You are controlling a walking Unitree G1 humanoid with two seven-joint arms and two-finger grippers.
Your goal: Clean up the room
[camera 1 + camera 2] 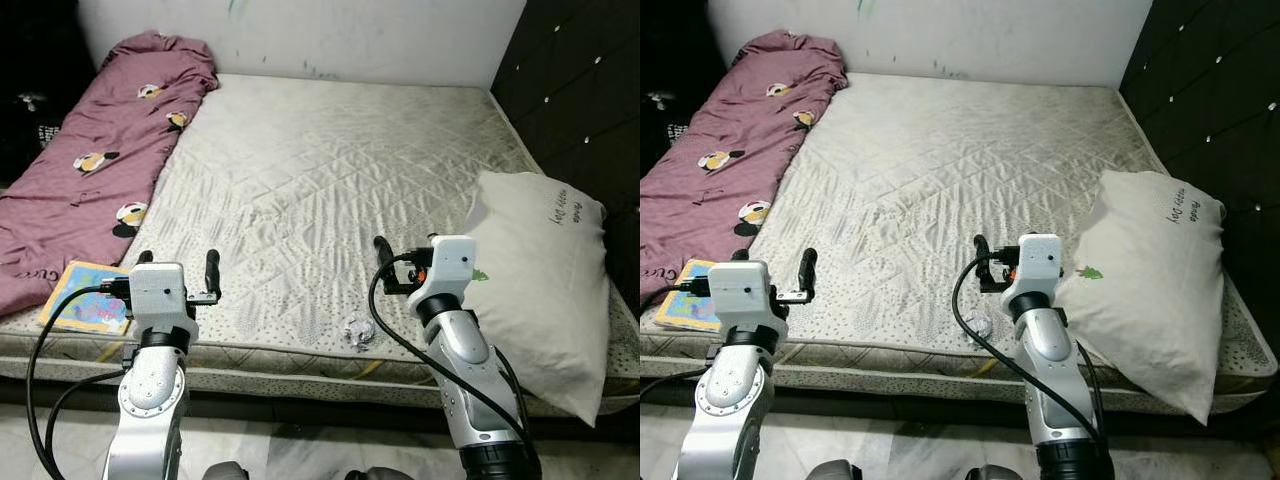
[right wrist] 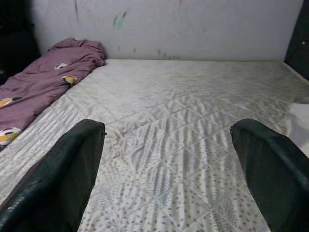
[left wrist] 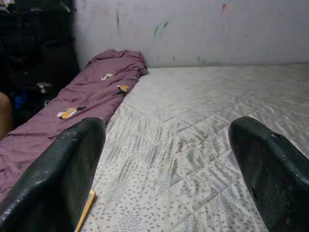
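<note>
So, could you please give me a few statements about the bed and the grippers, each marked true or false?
1. The purple blanket lies along the robot's left side of the mattress. True.
2. The pillow sits at the robot's left. False: it lies at the right edge, hanging over the mattress's front.
3. The left gripper is shut on the book. False: its fingers are open and hold nothing; the book lies by the blanket at the front edge.
4. A crumpled wrapper lies near the front edge, close to the right arm. True.
5. The right gripper is open over the mattress. True.
</note>
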